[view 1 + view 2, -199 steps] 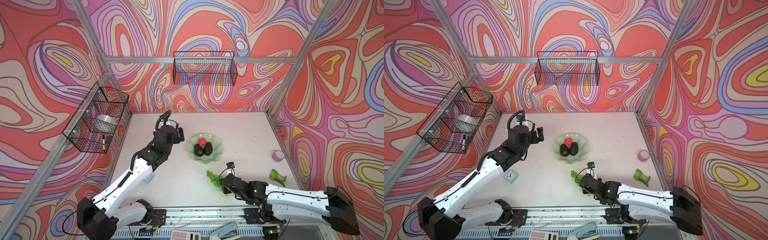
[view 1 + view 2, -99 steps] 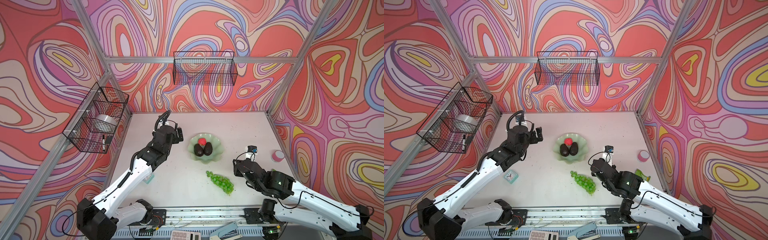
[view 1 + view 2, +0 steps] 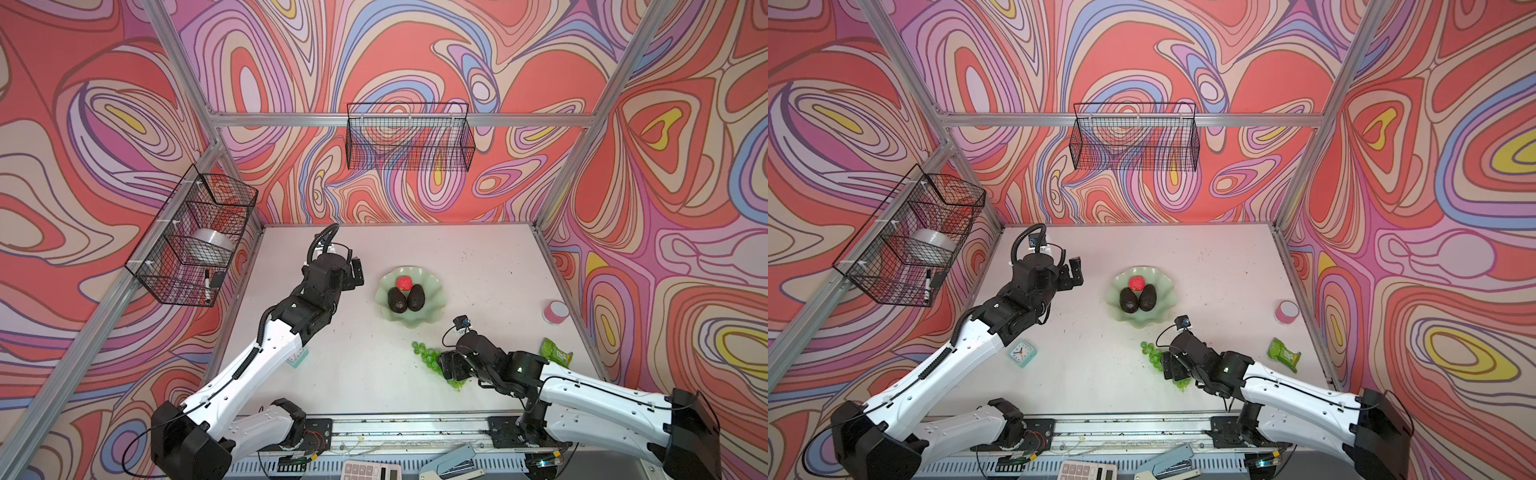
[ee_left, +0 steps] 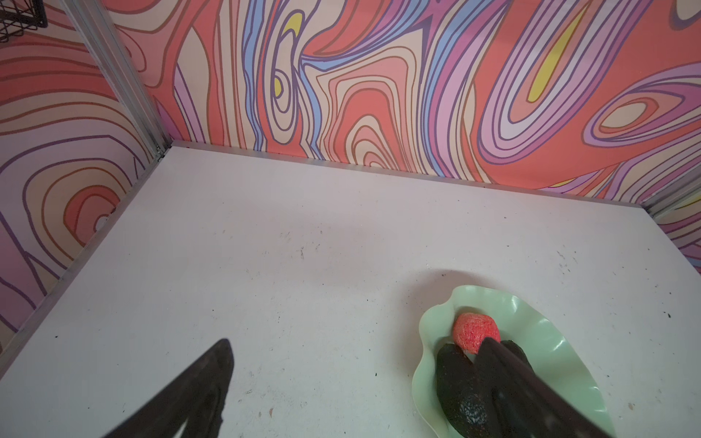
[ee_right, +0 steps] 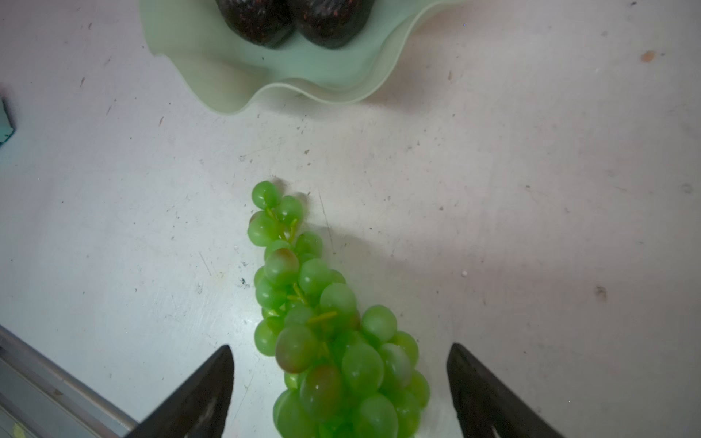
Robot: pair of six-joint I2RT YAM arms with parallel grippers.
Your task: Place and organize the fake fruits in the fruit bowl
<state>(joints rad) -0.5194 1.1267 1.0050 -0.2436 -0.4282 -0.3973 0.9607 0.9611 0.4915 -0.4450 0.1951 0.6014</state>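
our right claw point(image 5: 339, 346) is released, jaws wide on either side of the grapes point(image 5: 322, 303); the grapes lie on the table point(image 3: 365, 374) near the bowl point(image 3: 434, 286); two avocados point(image 3: 398, 300) and a strawberry point(image 3: 404, 283) sit in the bowl; left claw point(image 4: 356, 341) hangs released beside it

The right gripper point(image 3: 449, 368) hid the middle of the grapes point(image 3: 427, 356); the wrist view's edge cut both avocados point(image 5: 258, 19) off.

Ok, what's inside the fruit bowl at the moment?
Inside the fruit bowl: two avocados side by side, with the red strawberry next to them. The grapes lie outside it. The bowl floor beneath the avocados is covered.
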